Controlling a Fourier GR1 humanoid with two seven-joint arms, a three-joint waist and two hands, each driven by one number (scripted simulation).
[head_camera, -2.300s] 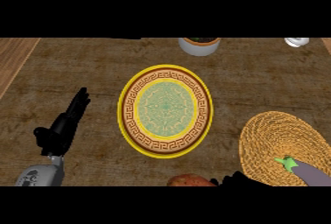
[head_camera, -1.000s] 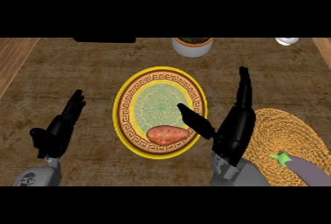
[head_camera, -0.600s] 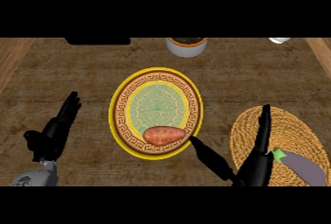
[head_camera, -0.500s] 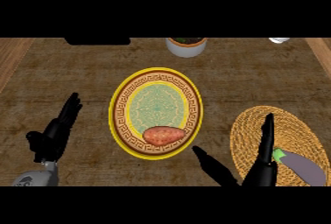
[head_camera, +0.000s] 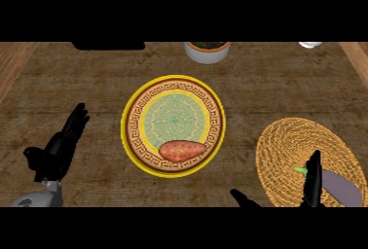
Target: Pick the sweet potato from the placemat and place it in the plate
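Surface: the desk (head_camera: 287,92) was a dark brown, mottled, rough-looking top that filled nearly the whole view.
Side edges: a paler wooden strip (head_camera: 16,63) ran along the far left, and another wooden strip (head_camera: 357,57) along the far right.
Far edge: a flat black object (head_camera: 108,45) lay at the top left, cut off by the view.
Light: even and dim, with soft shadows.

Kitchen or dining setting: brown wood-grain desk (head_camera: 86,78), round yellow-rimmed patterned plate (head_camera: 173,92), woven straw round placemat (head_camera: 302,141), orange sweet potato (head_camera: 182,150), purple eggplant (head_camera: 339,186), white pot (head_camera: 207,51).
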